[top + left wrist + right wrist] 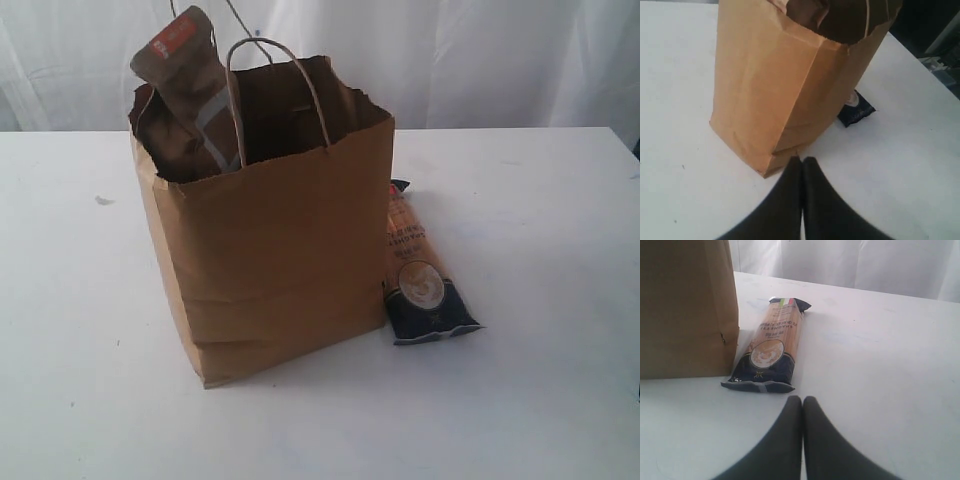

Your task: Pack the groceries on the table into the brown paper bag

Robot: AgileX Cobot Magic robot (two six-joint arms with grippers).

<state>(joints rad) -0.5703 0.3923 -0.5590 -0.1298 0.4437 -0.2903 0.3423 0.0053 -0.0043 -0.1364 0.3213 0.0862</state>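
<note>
**Brown paper bag (280,250) upright and open at the centre of the exterior frame, on the white table (540,400).**
The dark-brown pouch (185,85) juts from its mouth at the upper left with its lower half hidden, and the bag's walls and shadow hide anything deeper. The long orange-navy packet (420,270) lies flat right of centre, just beside the bag. From the left wrist you see only its navy end. Your left gripper (802,159) and right gripper (802,398) are both pinched closed, holding nothing.

Soft, even light; slight blur.
</note>
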